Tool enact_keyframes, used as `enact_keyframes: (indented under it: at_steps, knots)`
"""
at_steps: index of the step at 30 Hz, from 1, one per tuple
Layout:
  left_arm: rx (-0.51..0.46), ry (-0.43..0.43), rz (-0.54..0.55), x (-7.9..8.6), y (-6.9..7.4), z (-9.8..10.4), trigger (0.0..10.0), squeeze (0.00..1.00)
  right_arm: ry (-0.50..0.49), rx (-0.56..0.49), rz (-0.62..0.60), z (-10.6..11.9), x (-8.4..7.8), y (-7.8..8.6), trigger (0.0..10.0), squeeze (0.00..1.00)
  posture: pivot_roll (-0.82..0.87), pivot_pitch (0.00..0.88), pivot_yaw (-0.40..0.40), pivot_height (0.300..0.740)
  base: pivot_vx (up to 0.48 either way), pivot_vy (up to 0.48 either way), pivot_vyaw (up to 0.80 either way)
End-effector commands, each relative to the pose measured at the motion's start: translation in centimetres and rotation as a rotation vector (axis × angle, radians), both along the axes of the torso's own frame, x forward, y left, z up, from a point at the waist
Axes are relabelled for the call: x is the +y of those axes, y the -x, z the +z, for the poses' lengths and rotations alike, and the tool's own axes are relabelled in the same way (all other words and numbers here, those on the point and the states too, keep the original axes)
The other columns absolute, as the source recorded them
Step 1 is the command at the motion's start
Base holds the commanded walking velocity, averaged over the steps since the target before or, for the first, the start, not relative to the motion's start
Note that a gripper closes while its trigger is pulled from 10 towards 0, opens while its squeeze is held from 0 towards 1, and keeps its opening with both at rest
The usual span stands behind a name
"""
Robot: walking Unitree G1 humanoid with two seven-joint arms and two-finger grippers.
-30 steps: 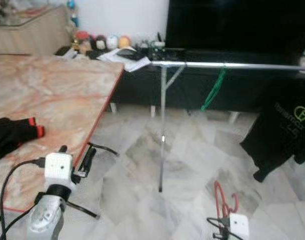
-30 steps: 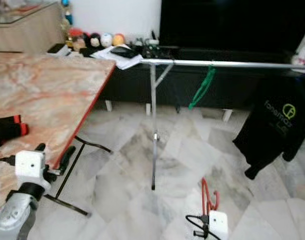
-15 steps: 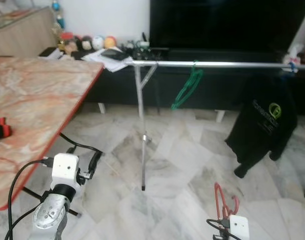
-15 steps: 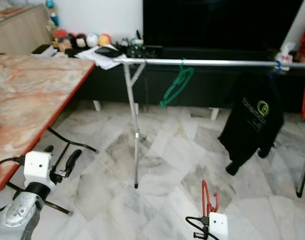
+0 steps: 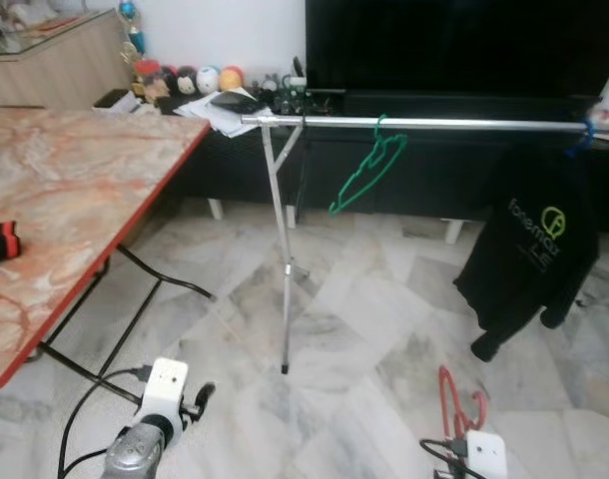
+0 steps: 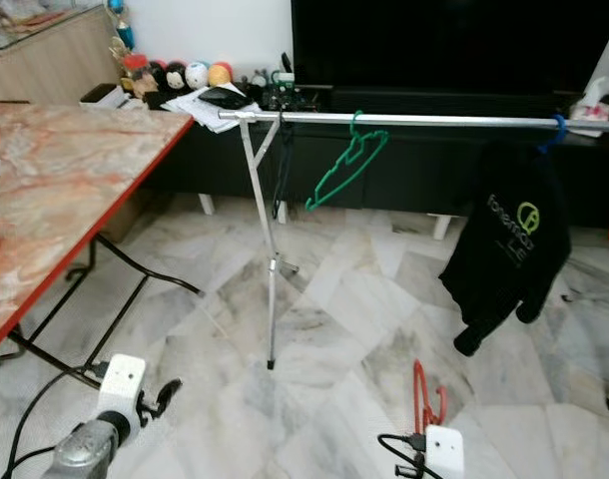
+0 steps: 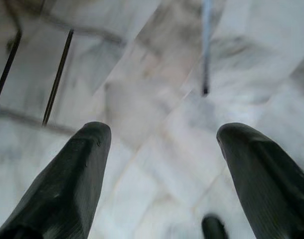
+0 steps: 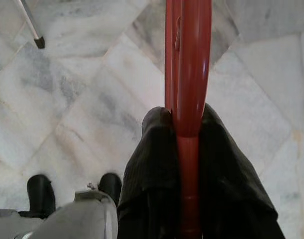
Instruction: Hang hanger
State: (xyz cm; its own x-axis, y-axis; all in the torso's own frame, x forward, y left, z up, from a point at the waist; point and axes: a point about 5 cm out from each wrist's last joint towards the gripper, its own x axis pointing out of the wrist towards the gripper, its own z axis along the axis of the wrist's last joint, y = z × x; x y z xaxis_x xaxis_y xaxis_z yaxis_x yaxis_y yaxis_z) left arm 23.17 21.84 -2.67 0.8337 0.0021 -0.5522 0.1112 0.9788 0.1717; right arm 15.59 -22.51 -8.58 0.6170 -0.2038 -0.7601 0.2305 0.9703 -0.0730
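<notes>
The right gripper (image 8: pixel 184 144) sits low in front of the robot, over the marble floor (image 5: pixel 364 319), with its two black fingers (image 8: pixel 154 164) pressed tight against a red hanger (image 8: pixel 188 74). The hanger's long axis runs straight out along the fingers and away from the wrist; in the head views it stands nearly upright above the gripper, its curved upper end (image 5: pixel 454 399) pointing up, still well below and in front of the metal rail (image 5: pixel 434 124). That rail runs level across the room on a thin upright leg (image 5: pixel 282 259) whose foot rests on the floor. A green hanger (image 5: pixel 369 172) hangs from the rail by its hook and tilts down toward the robot's left, and farther to the right a black T-shirt (image 5: pixel 534 249) with a green logo hangs from the same rail. The left gripper (image 7: pixel 157 164) hangs low on the robot's left, its fingers (image 7: pixel 72 179) spread wide apart with nothing between them, only floor beyond. To the left stands a table (image 5: pixel 75 190) with a marble-patterned top and red edge, on black metal legs. Behind the rail a dark low cabinet (image 5: pixel 434 160) carries papers and small round toys (image 5: pixel 200 78).
</notes>
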Motion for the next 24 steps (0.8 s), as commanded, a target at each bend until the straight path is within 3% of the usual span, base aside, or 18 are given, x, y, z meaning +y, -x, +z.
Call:
enact_keyframes:
  at_steps: [1, 6, 11, 15, 24]
  knots:
    - [0.078, -0.028, 0.073, 1.6, 1.6, -1.4, 10.0, 0.0, -0.013, -0.014, -0.005, 0.1, 0.3, -0.2, 10.0, 0.0, -0.09, 0.0, 0.008, 0.74, 0.0, 0.0, 0.0]
    - [0.22, -0.03, 0.162, 2.7, 4.4, -3.6, 10.0, 0.0, -0.015, -0.015, -0.001, 0.0, 0.3, -0.2, 10.0, 0.0, -0.09, 0.0, 0.002, 0.74, 0.0, 0.0, 0.0]
    - [0.256, -0.02, 0.152, 2.0, 5.3, -4.4, 10.0, 0.0, -0.007, -0.01, -0.015, 0.0, 0.2, 0.0, 10.0, 0.0, -0.1, 0.0, 0.005, 0.74, 0.0, 0.0, 0.0]
    - [0.258, -0.006, 0.146, 1.5, 5.1, -4.5, 10.0, 0.0, -0.019, 0.0, -0.028, -0.1, 0.2, 0.1, 10.0, 0.0, -0.1, 0.0, 0.002, 0.74, 0.0, 0.0, 0.0]
    - [0.252, 0.014, 0.136, 1.1, 4.9, -4.5, 10.0, 0.0, -0.014, 0.008, -0.017, -0.1, 0.1, 0.1, 10.0, 0.0, -0.1, 0.0, 0.002, 0.74, 0.0, 0.0, -0.78]
